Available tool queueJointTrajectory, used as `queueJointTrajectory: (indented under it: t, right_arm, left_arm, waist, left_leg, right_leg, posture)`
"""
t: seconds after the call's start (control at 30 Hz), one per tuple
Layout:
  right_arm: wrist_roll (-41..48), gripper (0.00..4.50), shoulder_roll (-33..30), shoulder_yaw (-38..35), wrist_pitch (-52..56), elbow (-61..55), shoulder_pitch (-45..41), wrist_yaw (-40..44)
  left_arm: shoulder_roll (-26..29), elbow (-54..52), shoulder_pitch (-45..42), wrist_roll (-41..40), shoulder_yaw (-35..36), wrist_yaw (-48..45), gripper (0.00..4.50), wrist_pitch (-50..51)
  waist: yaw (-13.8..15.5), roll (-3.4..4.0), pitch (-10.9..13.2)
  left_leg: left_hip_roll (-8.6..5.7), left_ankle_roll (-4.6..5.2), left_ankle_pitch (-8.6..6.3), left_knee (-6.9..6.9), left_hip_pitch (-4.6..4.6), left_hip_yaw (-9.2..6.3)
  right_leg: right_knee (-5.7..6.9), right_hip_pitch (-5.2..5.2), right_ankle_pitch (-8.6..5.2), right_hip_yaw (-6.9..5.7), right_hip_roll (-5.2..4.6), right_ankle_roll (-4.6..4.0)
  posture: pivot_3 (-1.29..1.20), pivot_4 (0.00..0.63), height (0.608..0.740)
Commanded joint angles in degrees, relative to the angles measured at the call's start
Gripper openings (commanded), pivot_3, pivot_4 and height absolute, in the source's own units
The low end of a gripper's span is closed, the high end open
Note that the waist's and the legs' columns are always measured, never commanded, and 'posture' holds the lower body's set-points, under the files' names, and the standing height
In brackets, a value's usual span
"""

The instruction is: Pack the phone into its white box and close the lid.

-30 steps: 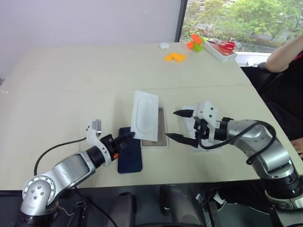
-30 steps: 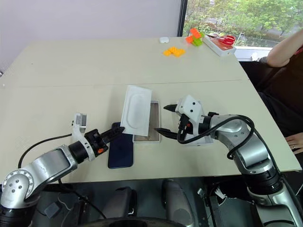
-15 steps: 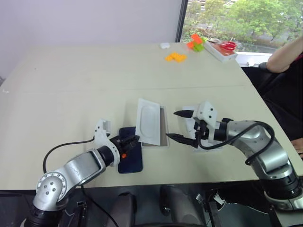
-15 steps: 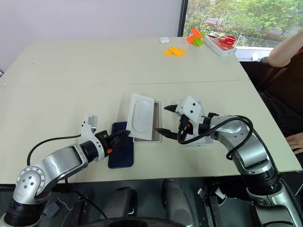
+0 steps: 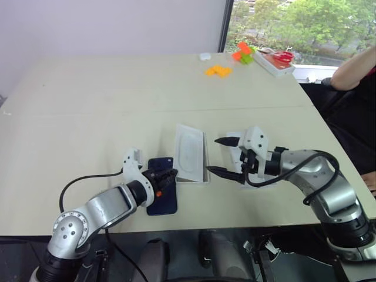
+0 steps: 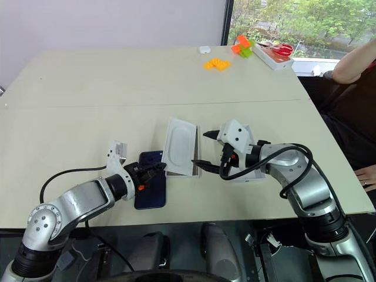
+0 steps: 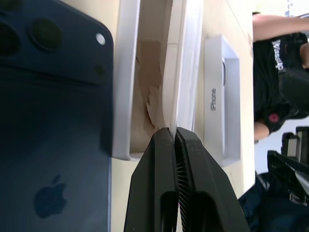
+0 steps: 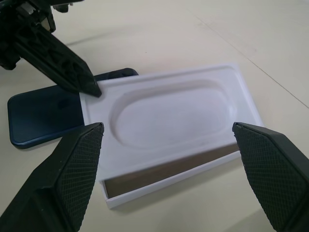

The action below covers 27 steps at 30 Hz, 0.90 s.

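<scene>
Insert (image 5: 190, 160) has swung across over the white box (image 5: 205, 166); my left tool (image 5: 170, 174) clamps its corner. Right tool (image 5: 226, 155) gapes wide. Next: lower it in, let go, fetch phone (image 5: 162, 194).

Head stereo pair: high, looking forward and down over the table (image 5: 88, 106); both eyes share one scene, offset sideways.
Left wrist camera: very near, sighting along the left gripper (image 7: 175, 137), whose fingers press together on the white insert's (image 7: 181, 63) edge; phone (image 7: 46, 121), white box (image 7: 145, 87) and lid (image 7: 219, 96) alongside.
Right wrist camera: close, between the spread fingers of the right gripper (image 8: 169, 133), facing the same insert, box and phone from the opposite side.
</scene>
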Motion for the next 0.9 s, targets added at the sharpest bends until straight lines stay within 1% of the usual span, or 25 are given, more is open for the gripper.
queueJointTrajectory:
  t: [0.03,0.3,0.33,0.37,0.43,0.47,0.5,0.53,0.57,0.6,0.63,0.8,0.87,0.9]
  right_arm:
    - [0.3,4.50,0.3,-0.6,-0.7,-0.6,-1.0,0.1]
    - [0.2,4.50,0.3,-0.6,-0.7,-0.7,-1.0,0.1]
    - [0.2,4.50,0.3,-0.6,-0.7,-0.6,-1.0,0.2]
    - [0.2,4.50,0.3,-0.6,-0.7,-0.6,-1.0,0.2]
    - [0.1,4.50,0.4,-0.4,-0.8,-0.5,-1.2,0.2]
    - [0.1,4.50,0.4,-0.4,-0.8,-0.4,-1.2,0.2]
    - [0.1,4.50,0.4,-0.4,-0.9,-0.3,-1.3,0.3]
    - [0.1,4.50,0.4,-0.4,-0.9,-0.2,-1.4,0.3]
    - [0.0,4.50,0.5,-0.3,-1.0,0.0,-1.5,0.3]
    - [0.0,4.50,0.5,-0.3,-1.0,0.1,-1.6,0.3]
    - [0.0,4.50,0.6,-0.3,-0.9,0.2,-1.7,0.3]
    - [-0.1,4.50,1.3,0.0,-0.1,1.0,-2.5,-0.6]
    - [-1.3,4.50,2.1,0.9,0.2,2.2,-3.6,-1.8]
    - [-1.9,4.24,2.4,1.4,0.0,2.7,-4.0,-2.1]
  left_arm:
    - [-0.4,-0.3,-0.9,-1.0,-0.3,0.5,0.08,0.3]
    - [-0.8,0.4,-1.0,-1.0,-0.1,1.2,0.08,0.5]
    - [-0.8,0.3,-0.9,-1.0,-0.1,1.2,0.67,0.5]
    - [-0.8,0.3,-0.9,-1.0,-0.1,1.2,0.97,0.4]
    - [-0.7,0.3,-0.9,-1.0,0.1,1.1,1.95,0.4]
    - [-0.6,0.3,-0.9,-1.0,0.2,1.1,2.47,0.4]
    - [-0.3,-0.2,-0.7,-1.0,0.5,0.9,3.09,0.2]
    - [-0.1,-0.5,-0.5,-1.0,0.8,0.8,3.47,0.2]
    - [0.2,-1.2,0.0,-1.0,1.5,-0.2,4.04,0.1]
    - [0.4,-1.7,0.3,-1.0,2.1,-0.9,4.41,0.1]
    - [1.2,-2.3,1.2,-1.0,3.0,-2.2,4.47,0.3]
    - [6.7,-3.6,5.9,-1.0,8.7,-10.0,4.47,1.7]
    - [8.7,-3.8,7.8,-1.0,12.6,-14.6,4.47,1.9]
    - [9.7,-3.8,8.3,-1.0,14.2,-16.4,4.49,2.0]
  waist:
    - [0.0,-0.01,0.0]
    - [0.0,-0.01,0.0]
    - [0.0,-0.01,0.0]
    - [0.0,0.00,0.0]
    - [0.0,0.00,0.0]
    - [0.0,0.00,0.0]
    - [0.0,0.00,0.0]
    - [0.0,-0.01,0.0]
    - [-0.1,-0.01,0.0]
    - [-0.1,-0.01,0.0]
    - [-0.1,0.00,0.0]
    - [-0.2,0.06,0.1]
    - [-0.2,0.07,0.2]
    - [-0.2,0.10,0.2]
  left_leg:
    - [0.00,0.00,0.00,0.00,0.00,0.00]
    - [0.00,0.00,0.00,0.00,0.00,0.00]
    - [0.00,0.00,0.00,0.00,0.00,0.00]
    - [0.00,0.00,0.00,0.00,0.00,-0.01]
    - [0.00,0.00,0.00,0.00,0.00,0.00]
    - [0.00,0.00,0.00,0.00,0.00,-0.01]
    - [0.00,0.00,0.00,0.00,0.00,-0.01]
    - [0.00,0.00,0.00,0.00,0.00,0.00]
    - [0.00,0.00,0.00,0.00,0.00,-0.01]
    - [0.00,0.00,0.00,0.00,0.00,-0.01]
    - [0.01,0.00,0.00,0.00,0.00,-0.01]
    - [0.05,0.00,0.00,-0.03,-0.01,0.00]
    - [0.05,-0.01,-0.01,-0.03,-0.02,-0.01]
    - [0.06,-0.01,-0.01,-0.03,-0.03,-0.01]
  right_leg:
    - [0.00,0.00,0.00,0.00,0.00,0.00]
    - [-0.01,0.00,0.00,0.00,0.00,0.01]
    - [-0.02,0.00,-0.01,0.00,0.00,0.01]
    - [-0.02,0.00,-0.01,-0.01,0.00,0.00]
    - [-0.02,0.00,-0.01,-0.01,0.00,0.01]
    - [-0.02,0.00,-0.01,-0.01,0.00,0.01]
    - [-0.03,0.00,-0.01,-0.01,0.00,0.01]
    - [-0.03,0.00,-0.01,-0.01,0.00,0.01]
    - [-0.03,0.00,-0.01,-0.01,0.00,0.01]
    - [-0.03,0.00,-0.01,-0.01,0.00,0.01]
    - [-0.03,-0.01,-0.01,-0.01,0.01,0.01]
    - [-0.08,-0.04,-0.01,-0.03,0.04,0.01]
    - [-0.11,-0.04,-0.01,-0.04,0.02,0.01]
    - [-0.17,-0.05,-0.01,-0.05,0.02,0.01]
  posture:
    - [0.00,0.150,0.726]
    - [0.00,0.150,0.726]
    - [0.00,0.150,0.726]
    - [0.00,0.150,0.726]
    - [0.00,0.150,0.726]
    - [0.00,0.150,0.726]
    - [0.00,0.150,0.726]
    - [0.00,0.150,0.726]
    - [0.00,0.150,0.726]
    - [0.00,0.150,0.726]
    - [0.00,0.150,0.726]
    - [0.00,0.150,0.726]
    - [0.00,0.150,0.726]
    - [0.00,0.150,0.726]
